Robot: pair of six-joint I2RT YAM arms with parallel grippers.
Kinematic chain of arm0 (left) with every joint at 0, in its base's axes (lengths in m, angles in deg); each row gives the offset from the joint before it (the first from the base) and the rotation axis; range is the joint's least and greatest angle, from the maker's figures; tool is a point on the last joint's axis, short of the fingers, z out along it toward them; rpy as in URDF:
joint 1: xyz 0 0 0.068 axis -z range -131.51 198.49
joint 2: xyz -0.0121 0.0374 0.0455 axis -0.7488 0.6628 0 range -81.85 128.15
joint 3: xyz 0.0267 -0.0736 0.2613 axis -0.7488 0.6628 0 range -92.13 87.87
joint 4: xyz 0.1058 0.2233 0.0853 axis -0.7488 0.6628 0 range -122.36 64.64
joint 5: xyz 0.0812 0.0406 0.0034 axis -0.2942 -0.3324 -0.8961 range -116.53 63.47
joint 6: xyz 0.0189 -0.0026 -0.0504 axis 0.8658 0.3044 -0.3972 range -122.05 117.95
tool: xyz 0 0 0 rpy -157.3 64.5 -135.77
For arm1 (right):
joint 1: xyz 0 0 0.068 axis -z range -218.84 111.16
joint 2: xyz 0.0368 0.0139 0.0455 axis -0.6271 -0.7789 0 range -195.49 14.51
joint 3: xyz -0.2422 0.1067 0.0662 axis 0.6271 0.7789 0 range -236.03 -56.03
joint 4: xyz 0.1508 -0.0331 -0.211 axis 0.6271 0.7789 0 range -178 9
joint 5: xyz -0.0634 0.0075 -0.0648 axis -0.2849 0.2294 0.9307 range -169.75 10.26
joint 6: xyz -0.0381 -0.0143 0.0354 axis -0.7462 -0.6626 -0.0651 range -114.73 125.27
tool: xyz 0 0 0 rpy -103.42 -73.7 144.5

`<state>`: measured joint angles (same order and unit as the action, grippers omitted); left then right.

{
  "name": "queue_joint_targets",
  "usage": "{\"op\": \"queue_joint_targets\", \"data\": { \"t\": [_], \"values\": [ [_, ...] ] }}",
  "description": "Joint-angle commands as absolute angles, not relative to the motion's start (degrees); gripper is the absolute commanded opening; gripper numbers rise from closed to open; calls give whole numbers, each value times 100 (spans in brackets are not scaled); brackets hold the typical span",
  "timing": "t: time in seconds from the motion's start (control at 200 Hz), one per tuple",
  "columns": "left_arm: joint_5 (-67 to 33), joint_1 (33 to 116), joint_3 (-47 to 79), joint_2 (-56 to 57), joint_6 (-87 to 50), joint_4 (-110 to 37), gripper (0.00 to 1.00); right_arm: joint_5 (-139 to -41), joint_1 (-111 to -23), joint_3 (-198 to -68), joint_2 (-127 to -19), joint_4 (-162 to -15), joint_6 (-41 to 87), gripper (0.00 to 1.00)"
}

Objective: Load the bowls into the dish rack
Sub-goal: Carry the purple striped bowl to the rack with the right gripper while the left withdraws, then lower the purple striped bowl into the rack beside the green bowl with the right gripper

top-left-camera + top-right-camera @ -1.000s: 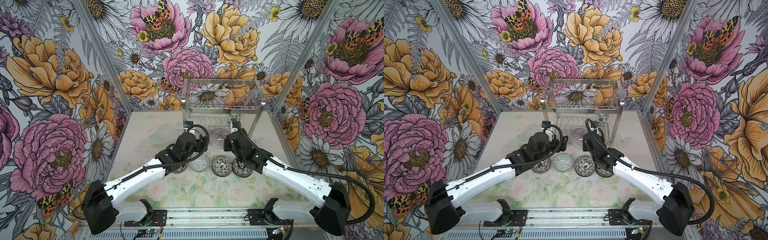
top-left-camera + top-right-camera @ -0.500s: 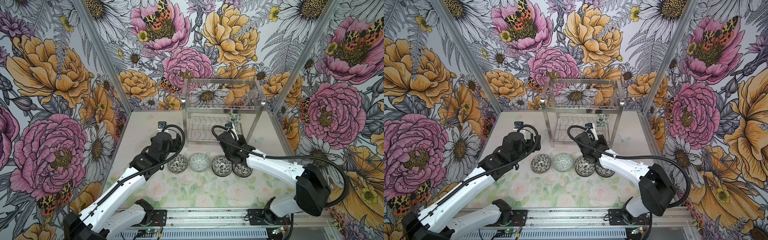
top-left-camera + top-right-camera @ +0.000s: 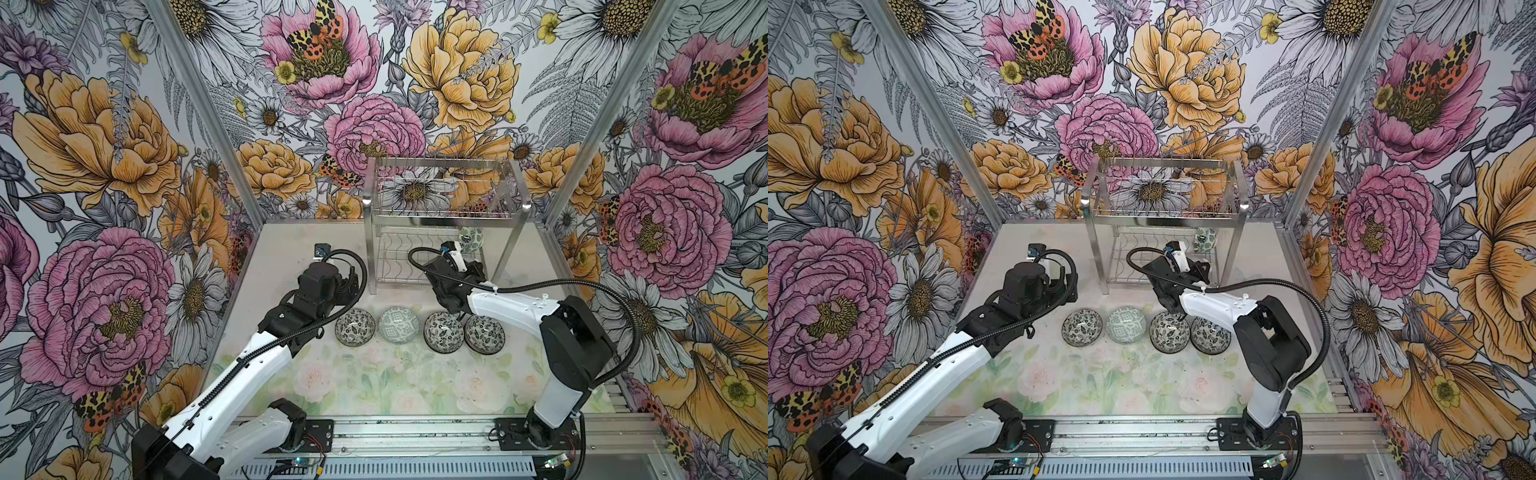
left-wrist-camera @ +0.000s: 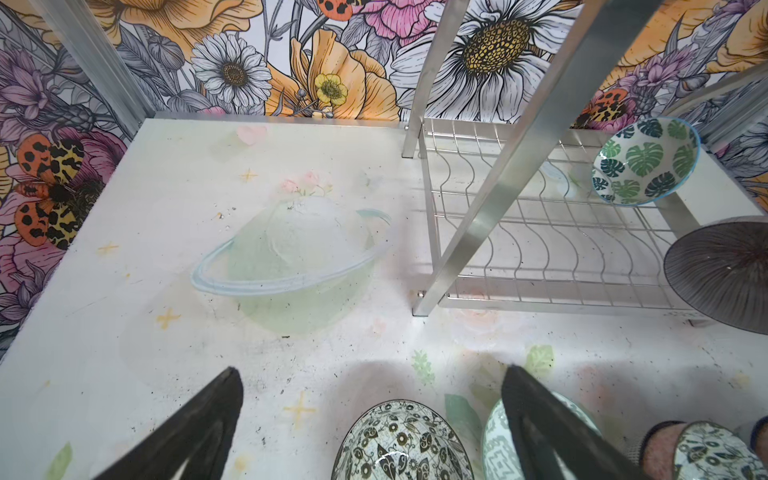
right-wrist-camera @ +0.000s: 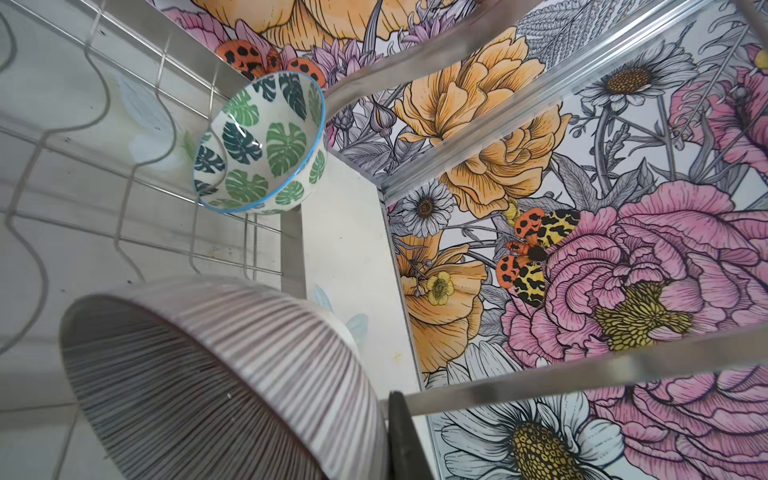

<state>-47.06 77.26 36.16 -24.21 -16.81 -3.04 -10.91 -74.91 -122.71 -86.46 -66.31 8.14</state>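
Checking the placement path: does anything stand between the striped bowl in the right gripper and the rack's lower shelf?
Nothing visible does. The striped bowl, held by the right gripper, faces bare wavy wires of the dish rack; the green-leaf bowl sits farther back, in the shelf's corner.

Table [image 3: 291,249]: dish rack [image 3: 446,214], 4 bowls [image 3: 355,327]

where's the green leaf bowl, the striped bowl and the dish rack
green leaf bowl [image 5: 266,141], right wrist view, inner wall
striped bowl [image 5: 195,395], right wrist view, ribbed inside
dish rack [image 4: 513,174], left wrist view, front leg
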Motion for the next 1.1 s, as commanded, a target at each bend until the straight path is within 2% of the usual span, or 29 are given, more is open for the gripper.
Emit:
{"op": "queue_joint_targets", "data": {
  "t": [0.0,0.606,1.096],
  "values": [
    [-4484,7644,3706,-2413,-1599,-472,99,-661,-7342,-12537,-8779,-7072,503,0],
    [-4372,7602,3765,-2407,-1646,-526,99,-477,-6845,-12770,-9818,-8757,-850,0],
    [-4353,7593,3803,-2438,-1652,-569,99,-485,-6778,-12995,-10176,-8593,-830,0]
  ]
}}
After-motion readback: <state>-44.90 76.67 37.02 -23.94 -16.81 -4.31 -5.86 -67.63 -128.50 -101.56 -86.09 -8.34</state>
